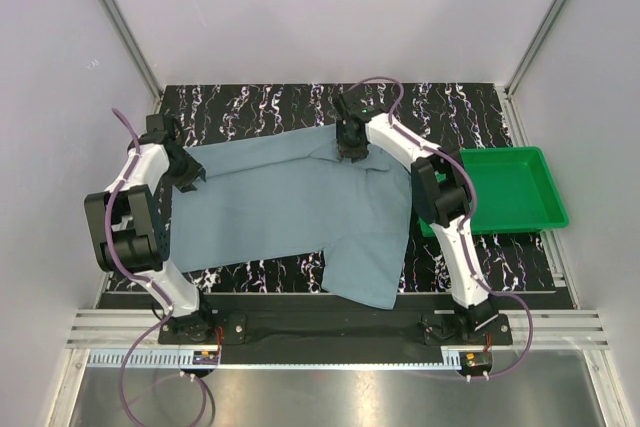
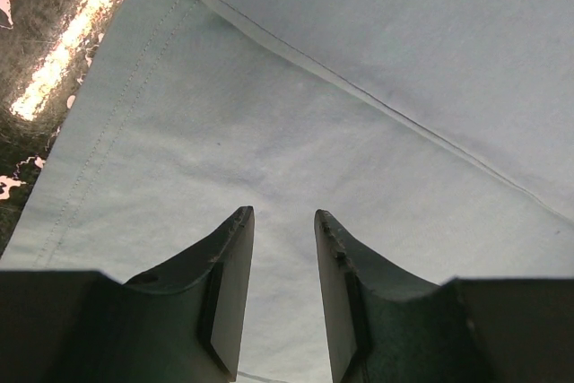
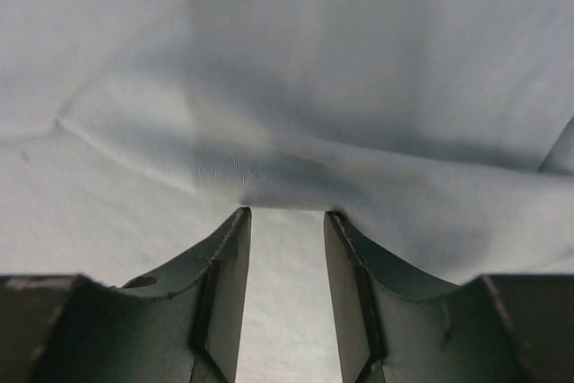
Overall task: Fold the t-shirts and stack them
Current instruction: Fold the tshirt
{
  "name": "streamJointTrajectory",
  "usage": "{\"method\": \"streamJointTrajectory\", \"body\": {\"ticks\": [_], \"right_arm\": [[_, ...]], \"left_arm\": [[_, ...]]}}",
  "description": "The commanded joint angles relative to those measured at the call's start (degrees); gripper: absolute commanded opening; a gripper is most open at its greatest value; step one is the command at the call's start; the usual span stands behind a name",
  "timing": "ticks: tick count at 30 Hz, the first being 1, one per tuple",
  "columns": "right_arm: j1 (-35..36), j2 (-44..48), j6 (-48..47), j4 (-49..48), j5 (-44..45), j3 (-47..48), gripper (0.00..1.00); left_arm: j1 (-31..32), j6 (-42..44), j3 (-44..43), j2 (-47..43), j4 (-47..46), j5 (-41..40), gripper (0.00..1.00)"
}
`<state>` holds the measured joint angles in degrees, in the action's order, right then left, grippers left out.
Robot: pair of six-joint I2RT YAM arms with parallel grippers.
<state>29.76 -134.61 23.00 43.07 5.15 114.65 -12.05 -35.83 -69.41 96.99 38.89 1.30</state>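
One dusty blue-grey t-shirt lies spread flat across the black marbled table, with a part hanging toward the near edge at the lower right. My left gripper stands over the shirt's left edge. In the left wrist view it is open just above the cloth, beside a stitched hem, with nothing between its fingers. My right gripper is at the shirt's far edge near the collar. The right wrist view shows it open, its tips touching a raised fold of cloth.
A green plastic tray stands at the right side of the table, just behind the right arm's elbow. Bare marbled table shows left of the shirt's hem. White walls enclose the back and both sides.
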Motion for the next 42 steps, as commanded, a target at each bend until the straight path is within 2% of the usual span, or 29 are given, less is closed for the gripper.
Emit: {"method": "streamJointTrajectory", "body": {"ticks": [1, 7, 11, 15, 19, 21, 24, 25, 27, 28, 31, 32, 34, 35, 36, 42], "right_arm": [[-2.59, -2.49, 1.78, -1.76, 2.50, 6.10, 0.46], [-4.44, -7.85, -1.64, -3.34, 1.18, 13.84, 0.47], [-5.94, -12.78, -2.44, -1.85, -1.54, 23.41, 0.49], [-6.64, -13.15, -4.46, -0.36, -2.69, 27.55, 0.53], [-6.03, -6.12, -2.88, 6.12, -1.20, 25.19, 0.53], [-4.89, -1.31, -3.84, 8.34, 0.73, 20.81, 0.53], [-3.83, 5.90, -4.54, 8.61, 0.13, 10.88, 0.53], [-3.66, 7.67, -4.63, 7.13, -0.05, 5.03, 0.53], [-3.39, 11.27, -4.98, 4.06, -1.98, -0.28, 0.48], [-2.96, 11.82, -4.99, 3.61, -2.85, -4.22, 0.42], [-1.03, 12.53, -4.11, 0.71, -4.44, -8.99, 0.27], [-0.23, 12.44, -3.06, 0.00, -4.97, -9.61, 0.26], [0.91, 10.69, -2.44, -1.49, -4.97, -9.88, 0.30], [1.26, 9.81, -1.22, -1.58, -4.97, -9.54, 0.38], [1.18, 7.71, -0.77, -1.41, -4.80, -8.84, 0.40], [1.09, 2.43, -0.94, -4.22, 1.52, -2.95, 0.46]], "left_arm": [[0.01, 0.85, -1.78, 0.48, -1.28, 0.37, 0.38], [0.01, 0.94, -1.52, 0.22, -1.36, 0.99, 0.38], [0.10, 1.38, -0.38, -0.31, -1.45, 0.72, 0.38], [0.10, 1.38, 1.29, -1.45, -2.07, 0.90, 0.38], [0.10, 1.38, 2.17, -2.33, -2.42, 0.90, 0.38], [0.01, 1.29, 2.78, -2.86, -2.77, 0.98, 0.38], [0.01, 1.03, 3.40, -3.47, -3.30, 1.25, 0.38], [0.10, 1.03, 3.40, -3.47, -3.30, 1.34, 0.38], [0.10, 0.85, 3.31, -3.47, -3.21, 1.60, 0.38], [0.10, 0.85, 3.05, -3.47, -3.21, 1.77, 0.38], [0.10, 1.03, 2.44, -3.47, -3.04, 1.78, 0.38], [0.10, 1.03, 2.26, -3.47, -2.77, 1.86, 0.38], [0.10, 0.68, 2.35, -3.39, -2.77, 2.13, 0.38], [0.10, 0.33, 2.69, -3.39, -3.03, 2.30, 0.38], [0.10, 0.15, 2.87, -3.30, -3.12, 2.83, 0.38], [0.01, -0.11, 3.57, -3.74, -3.12, 3.36, 0.38]]}}
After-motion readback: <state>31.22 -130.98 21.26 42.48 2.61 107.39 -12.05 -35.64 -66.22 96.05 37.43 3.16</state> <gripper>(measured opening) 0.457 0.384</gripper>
